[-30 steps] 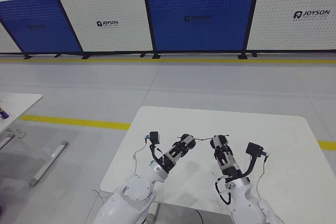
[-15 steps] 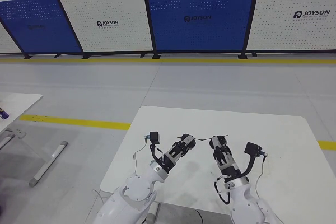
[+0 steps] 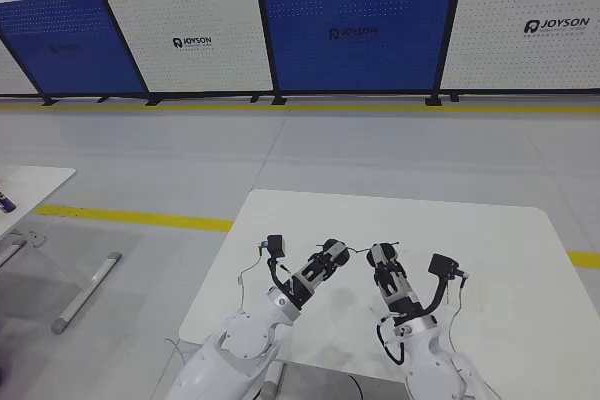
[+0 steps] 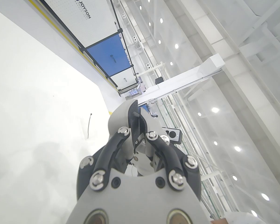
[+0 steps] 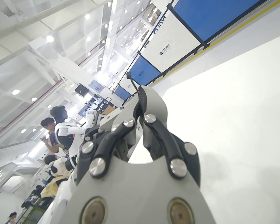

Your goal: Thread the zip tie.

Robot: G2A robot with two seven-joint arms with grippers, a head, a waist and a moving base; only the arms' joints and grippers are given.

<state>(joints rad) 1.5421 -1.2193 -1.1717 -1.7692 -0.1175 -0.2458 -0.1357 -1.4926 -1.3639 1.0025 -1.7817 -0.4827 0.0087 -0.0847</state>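
Observation:
A thin black zip tie (image 3: 357, 248) spans the short gap between my two grippers above the white table (image 3: 460, 230). My left gripper (image 3: 335, 248) is shut on one end; in the left wrist view the zip tie (image 4: 139, 127) runs as a dark strip between the pads of the left gripper (image 4: 137, 110). My right gripper (image 3: 376, 250) is shut on the other end. In the right wrist view the zip tie (image 5: 131, 81) sticks out past the tips of the right gripper (image 5: 140, 94), its small head uppermost.
A second thin black strip with a small head (image 4: 89, 125) shows against the table (image 4: 37, 94) in the left wrist view. The table's far and right parts are bare. Blue and white partition panels (image 3: 358, 45) stand across the floor behind.
My right gripper has shifted left, closer to the left gripper, shortening the stretch of zip tie between them. The left arm has kept still.

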